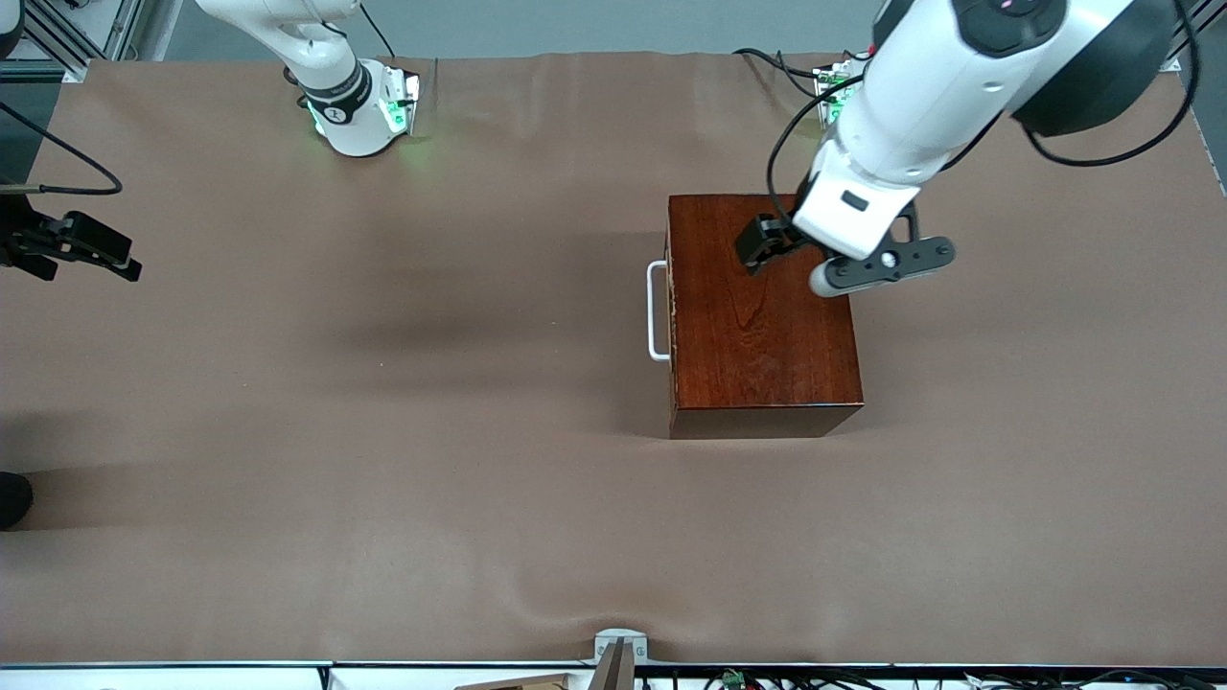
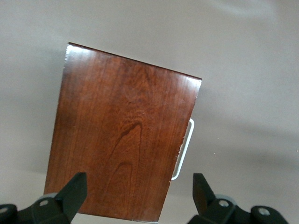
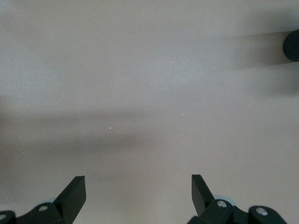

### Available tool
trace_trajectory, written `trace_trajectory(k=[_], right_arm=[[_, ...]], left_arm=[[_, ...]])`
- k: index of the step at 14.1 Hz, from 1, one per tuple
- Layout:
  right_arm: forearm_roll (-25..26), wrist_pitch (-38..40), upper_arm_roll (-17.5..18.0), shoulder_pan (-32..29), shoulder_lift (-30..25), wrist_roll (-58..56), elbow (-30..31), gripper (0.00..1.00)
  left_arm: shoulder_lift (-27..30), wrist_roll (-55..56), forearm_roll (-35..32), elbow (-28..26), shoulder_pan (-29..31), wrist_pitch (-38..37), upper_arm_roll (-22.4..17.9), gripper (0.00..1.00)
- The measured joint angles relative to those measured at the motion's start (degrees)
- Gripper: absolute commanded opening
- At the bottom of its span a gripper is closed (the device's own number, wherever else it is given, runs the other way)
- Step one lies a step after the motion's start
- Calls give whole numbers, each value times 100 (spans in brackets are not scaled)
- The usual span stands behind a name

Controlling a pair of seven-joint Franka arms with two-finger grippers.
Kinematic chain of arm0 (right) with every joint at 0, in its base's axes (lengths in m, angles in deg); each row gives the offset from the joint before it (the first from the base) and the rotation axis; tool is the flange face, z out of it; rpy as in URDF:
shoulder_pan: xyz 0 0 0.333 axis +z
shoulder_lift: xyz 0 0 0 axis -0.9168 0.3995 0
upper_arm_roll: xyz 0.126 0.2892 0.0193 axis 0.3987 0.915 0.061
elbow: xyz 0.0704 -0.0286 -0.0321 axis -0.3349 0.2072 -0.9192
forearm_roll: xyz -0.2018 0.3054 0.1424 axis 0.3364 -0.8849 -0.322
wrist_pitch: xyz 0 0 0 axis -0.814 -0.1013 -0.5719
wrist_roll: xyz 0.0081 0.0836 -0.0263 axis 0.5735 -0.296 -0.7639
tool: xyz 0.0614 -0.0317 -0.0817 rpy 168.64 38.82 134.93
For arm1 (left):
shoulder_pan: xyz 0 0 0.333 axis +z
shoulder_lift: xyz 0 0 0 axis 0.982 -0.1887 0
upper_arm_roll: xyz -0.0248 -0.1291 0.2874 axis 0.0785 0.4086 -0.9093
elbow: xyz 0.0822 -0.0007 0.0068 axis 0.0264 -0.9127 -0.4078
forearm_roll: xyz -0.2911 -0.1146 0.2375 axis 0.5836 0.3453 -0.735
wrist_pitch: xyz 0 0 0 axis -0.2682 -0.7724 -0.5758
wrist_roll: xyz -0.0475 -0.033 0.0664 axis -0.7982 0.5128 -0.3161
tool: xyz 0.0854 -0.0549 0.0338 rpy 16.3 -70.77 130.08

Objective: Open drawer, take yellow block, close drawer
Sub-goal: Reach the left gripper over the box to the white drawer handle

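The reddish-brown wooden box [image 1: 757, 326] stands on the table toward the left arm's end. Its drawer is shut, and only the white U-shaped handle [image 1: 658, 311] shows on the side facing the right arm's end. My left gripper [image 1: 759, 251] hangs open and empty over the box's top, over the end farther from the front camera. The left wrist view shows the box top [image 2: 121, 140] and the handle [image 2: 183, 151] below my open left gripper [image 2: 139, 186]. My right gripper [image 1: 105, 254] waits open over bare cloth at the right arm's end of the table [image 3: 138, 186]. The yellow block is hidden.
Brown cloth [image 1: 383, 431] covers the whole table. A dark round object [image 1: 11, 498] sits at the table's edge at the right arm's end, nearer the front camera. A small grey mount [image 1: 618, 656] stands at the front edge.
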Motion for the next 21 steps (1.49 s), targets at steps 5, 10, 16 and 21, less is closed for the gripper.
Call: trace_trajectory(k=[5, 10, 16, 21], right_arm=[[0, 3, 0, 0, 0, 0, 0, 100], [0, 4, -3, 0, 0, 0, -2, 100], [0, -12, 12, 7, 0, 0, -24, 100], [0, -19, -4, -1, 0, 0, -24, 100]], left_arm=[[-466, 608, -396, -1, -623, 542, -9, 100], [-993, 1539, -1114, 89, -1536, 974, -27, 100], [-1473, 1671, -1314, 189, -1858, 992, -44, 100], [-1783, 1671, -1590, 204, -2056, 993, -47, 100]])
